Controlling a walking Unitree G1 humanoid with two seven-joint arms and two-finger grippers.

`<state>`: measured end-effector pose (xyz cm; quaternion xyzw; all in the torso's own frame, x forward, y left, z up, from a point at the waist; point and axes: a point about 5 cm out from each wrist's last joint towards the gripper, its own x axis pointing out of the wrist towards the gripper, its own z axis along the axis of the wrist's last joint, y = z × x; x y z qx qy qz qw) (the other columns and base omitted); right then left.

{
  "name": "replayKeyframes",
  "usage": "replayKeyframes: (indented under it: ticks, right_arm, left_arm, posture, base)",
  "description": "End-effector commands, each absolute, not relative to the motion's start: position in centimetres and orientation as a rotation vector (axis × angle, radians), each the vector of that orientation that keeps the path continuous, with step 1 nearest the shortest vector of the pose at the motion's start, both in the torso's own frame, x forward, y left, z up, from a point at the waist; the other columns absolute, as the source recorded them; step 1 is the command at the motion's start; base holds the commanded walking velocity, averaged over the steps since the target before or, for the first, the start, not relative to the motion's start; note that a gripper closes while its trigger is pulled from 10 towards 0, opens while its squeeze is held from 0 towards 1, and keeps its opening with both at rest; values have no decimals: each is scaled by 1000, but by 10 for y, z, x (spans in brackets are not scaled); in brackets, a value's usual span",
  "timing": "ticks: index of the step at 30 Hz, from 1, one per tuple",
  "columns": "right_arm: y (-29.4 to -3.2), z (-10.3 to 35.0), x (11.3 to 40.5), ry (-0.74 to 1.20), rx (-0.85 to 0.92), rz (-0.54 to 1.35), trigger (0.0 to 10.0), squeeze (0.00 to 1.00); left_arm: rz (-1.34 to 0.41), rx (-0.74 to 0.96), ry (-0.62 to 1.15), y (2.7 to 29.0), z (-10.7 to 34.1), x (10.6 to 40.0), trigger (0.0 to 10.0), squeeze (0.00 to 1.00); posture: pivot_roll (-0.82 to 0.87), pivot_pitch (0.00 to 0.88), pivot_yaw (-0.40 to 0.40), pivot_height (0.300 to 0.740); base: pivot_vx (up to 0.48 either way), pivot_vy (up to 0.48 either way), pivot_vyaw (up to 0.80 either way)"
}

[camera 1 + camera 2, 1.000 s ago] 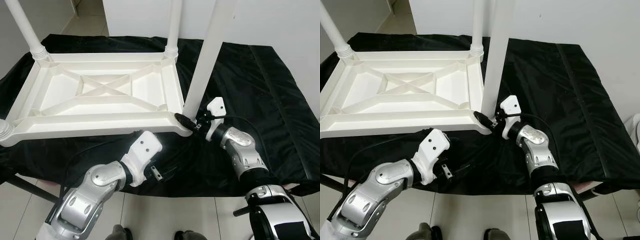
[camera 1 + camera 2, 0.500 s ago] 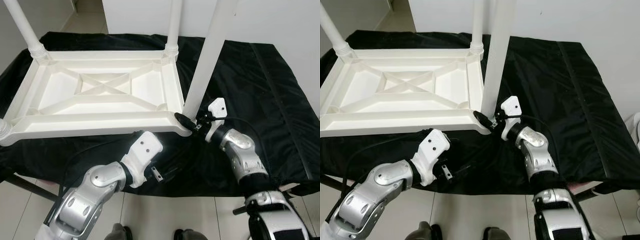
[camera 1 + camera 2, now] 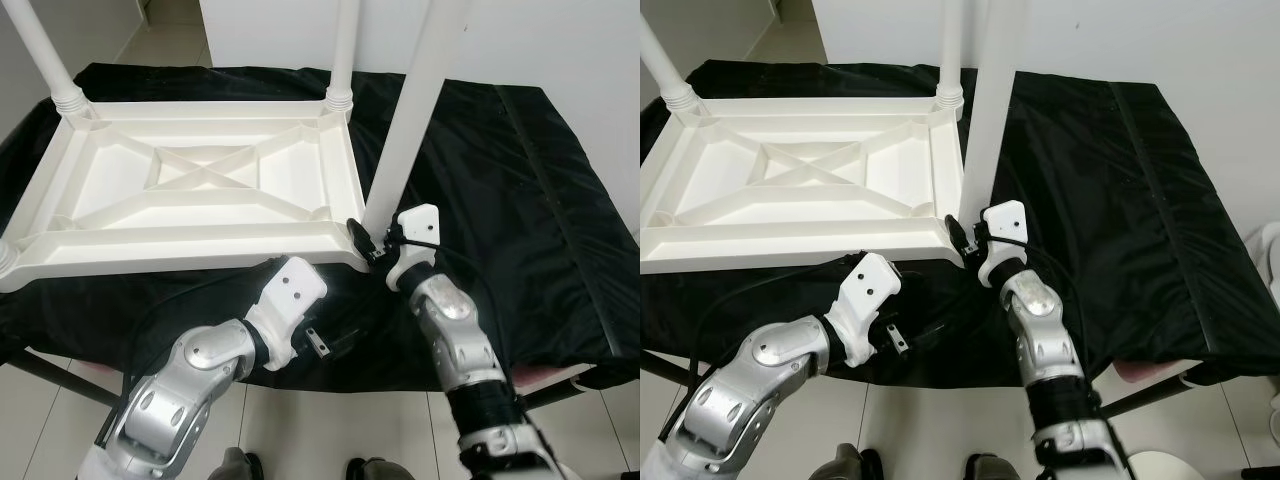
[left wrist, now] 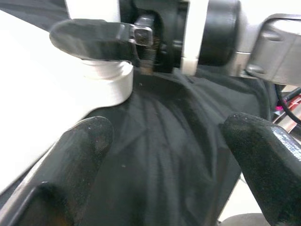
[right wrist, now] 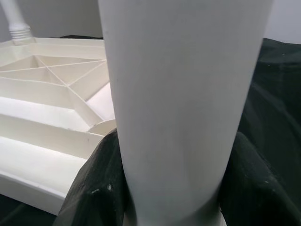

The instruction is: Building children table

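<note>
The right hand (image 3: 372, 240) is clamped round the foot of a white leg (image 3: 400, 140), seating it in the upturned tabletop (image 3: 200, 190) at the bench's (image 3: 520, 180) front edge, the left hand (image 4: 155, 141) open nearby; next comes twisting it tight.

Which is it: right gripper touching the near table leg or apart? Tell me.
Touching. The right wrist view shows the right gripper's black fingers pressed against both sides of the white leg.

Desk (image 3: 560, 220) draped in black cloth (image 3: 500, 170)
An upturned white children's table (image 3: 200, 195) lies directly on the cloth, its legs pointing up, over the desk's left part.
</note>
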<state>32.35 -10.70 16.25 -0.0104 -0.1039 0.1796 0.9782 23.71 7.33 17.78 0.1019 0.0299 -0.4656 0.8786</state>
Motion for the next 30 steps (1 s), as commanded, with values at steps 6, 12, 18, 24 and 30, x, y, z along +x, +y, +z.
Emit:
replayKeyframes:
  ticks: [6,12,18,24,30]
  right_arm:
    - [-102,140,310,-109,-17,160,10000,0]
    - [-93,144,302,-144,63,140,10000,1000]
    - [-98,155,299,-206,27,112,10000,1000]
    - [-112,168,279,-304,72,120,10000,0]
    - [-116,170,258,-359,39,199,10000,0]
  left_arm:
    - [-611,230,62,95,175,268,10000,0]
    - [-419,150,43,111,178,281,10000,0]
    - [-385,104,25,108,177,280,10000,0]
    - [-250,31,-13,119,181,279,10000,0]
    - [-257,11,-93,117,192,271,10000,0]
  posture:
    - [-87,160,-7,740]
    - [-87,171,-10,740]
    - [-91,178,-13,740]
    - [-91,186,-16,740]
    - [-90,185,-13,740]
  base:
    - [0,0,0]
    - [0,0,0]
    - [0,0,0]
    - [0,0,0]
    - [0,0,0]
